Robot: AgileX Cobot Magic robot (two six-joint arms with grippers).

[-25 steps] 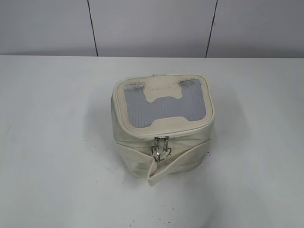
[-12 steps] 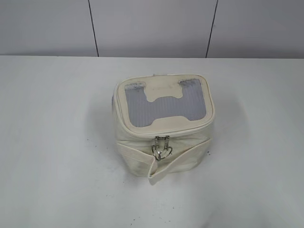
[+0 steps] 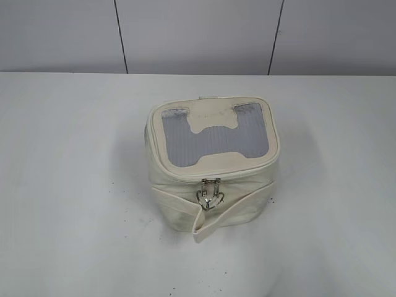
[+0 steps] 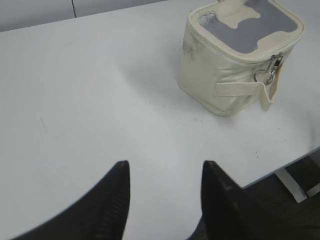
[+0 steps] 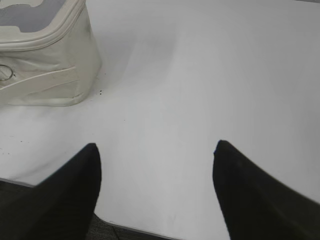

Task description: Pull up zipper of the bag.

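The bag (image 3: 212, 162) stood in the middle of the table (image 3: 68, 185), its zipper (image 3: 209, 192) pulls hanging at the front. Both the left gripper (image 4: 165, 172) and the right gripper (image 5: 156, 150) waited well apart from it, fingers open, empty. I think one should steady the bag while the other pinches a ring.

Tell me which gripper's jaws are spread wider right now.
The right gripper: its two black fingers stand far apart over the white table. The left gripper is open too, but with a clearly narrower gap.
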